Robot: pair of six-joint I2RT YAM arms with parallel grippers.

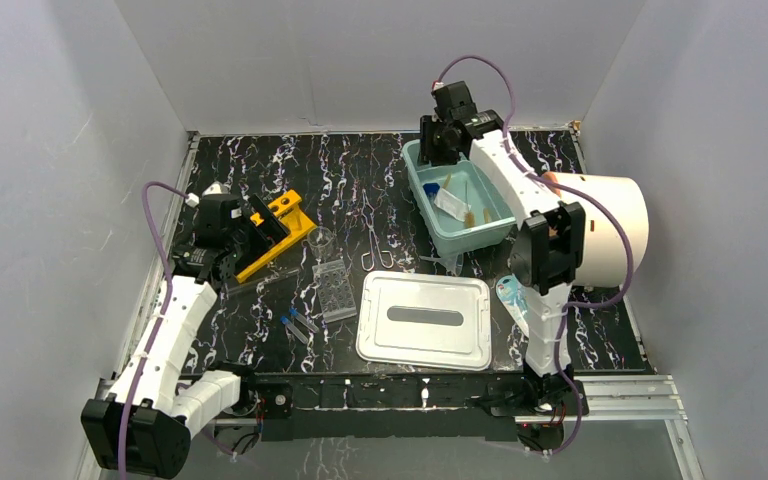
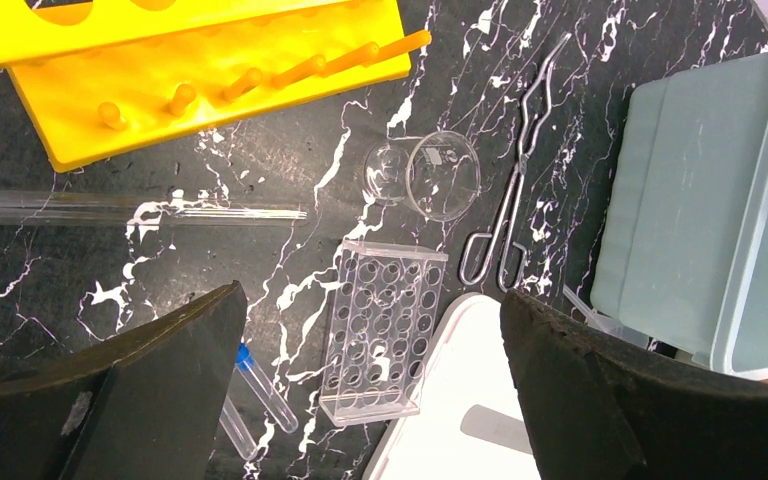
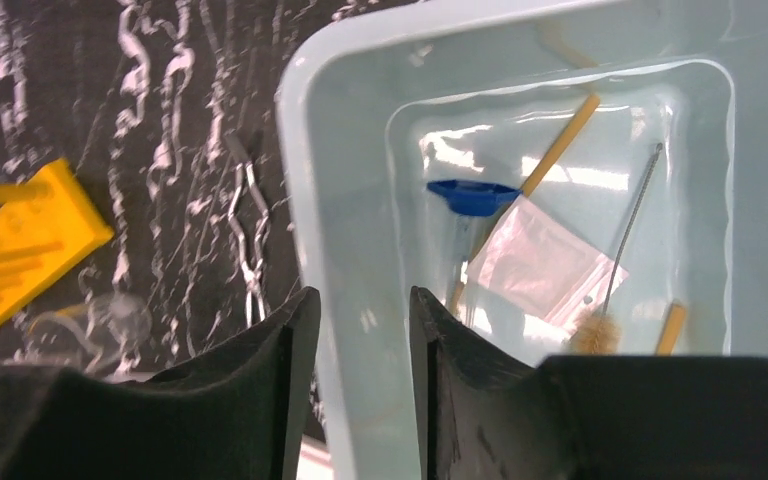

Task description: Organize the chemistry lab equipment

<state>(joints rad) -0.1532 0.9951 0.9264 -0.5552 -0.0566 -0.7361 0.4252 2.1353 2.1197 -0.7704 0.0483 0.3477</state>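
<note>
My left gripper (image 2: 370,295) hangs wide open over the yellow rack, holding nothing. Around it lie two blue-capped tubes (image 2: 260,380), a clear beaker (image 2: 430,175) standing upright, metal forceps (image 2: 520,170), a long clear tube (image 2: 140,208) and the clear well plate. My right gripper (image 3: 363,295) is above the left wall of the pale teal bin (image 3: 310,150), jaws apart with nothing between them. Inside the bin are a blue-capped tube (image 3: 472,197), a pink bag (image 3: 545,265), a wire brush (image 3: 625,240) and amber tubing (image 3: 560,140).
The bin's white lid (image 1: 425,320) lies flat at the table's front centre. A large white cylinder (image 1: 610,225) sits at the right edge beside the right arm. Grey walls close in the table on three sides.
</note>
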